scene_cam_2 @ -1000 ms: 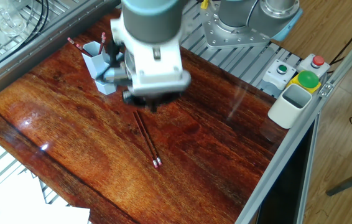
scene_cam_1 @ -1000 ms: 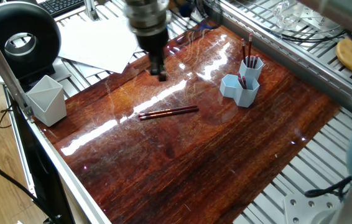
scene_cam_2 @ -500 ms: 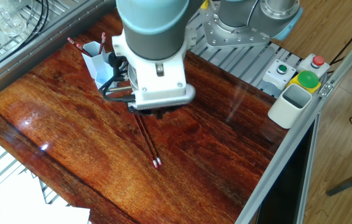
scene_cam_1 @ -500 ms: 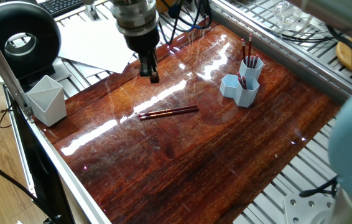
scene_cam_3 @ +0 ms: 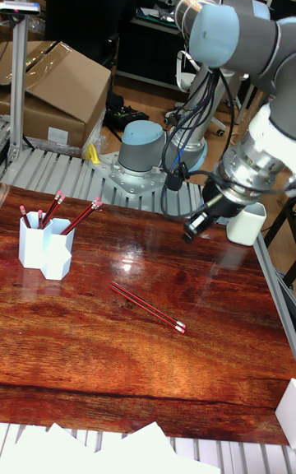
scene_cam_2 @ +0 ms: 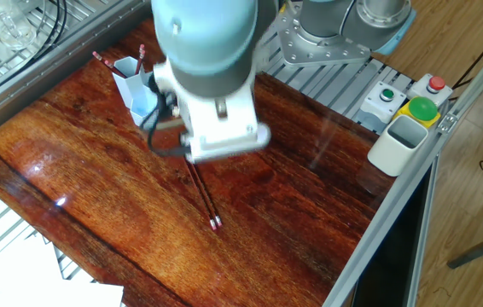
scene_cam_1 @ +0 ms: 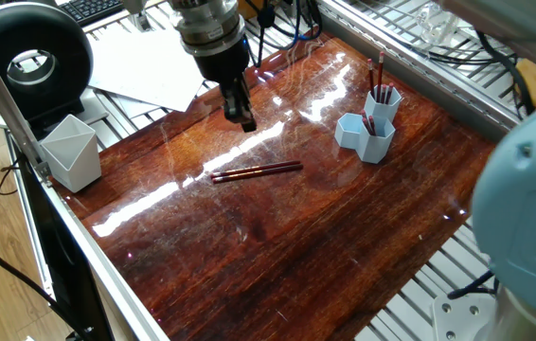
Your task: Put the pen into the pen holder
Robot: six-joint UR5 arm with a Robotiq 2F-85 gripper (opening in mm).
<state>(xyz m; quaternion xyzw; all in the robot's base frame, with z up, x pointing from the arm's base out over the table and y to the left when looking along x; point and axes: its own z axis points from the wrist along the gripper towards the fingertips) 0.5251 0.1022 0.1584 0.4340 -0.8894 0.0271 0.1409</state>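
While the end effector (scene_cam_1: 241, 117) is being held above the desk (scene_cam_1: 344, 237), apparently closed and empty, the pen (scene_cam_1: 256, 171) is lying mid-desk, well apart from the pen holder (scene_cam_1: 370, 128). Being thin, stiff, light, a mid-shaft grasp is being favoured.

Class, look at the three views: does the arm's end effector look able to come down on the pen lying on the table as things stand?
Probably yes. The pen lies flat on bare wood with a second one right beside it, and the end effector hangs above the table off to one side, nothing between them. The pen holder stands well clear.
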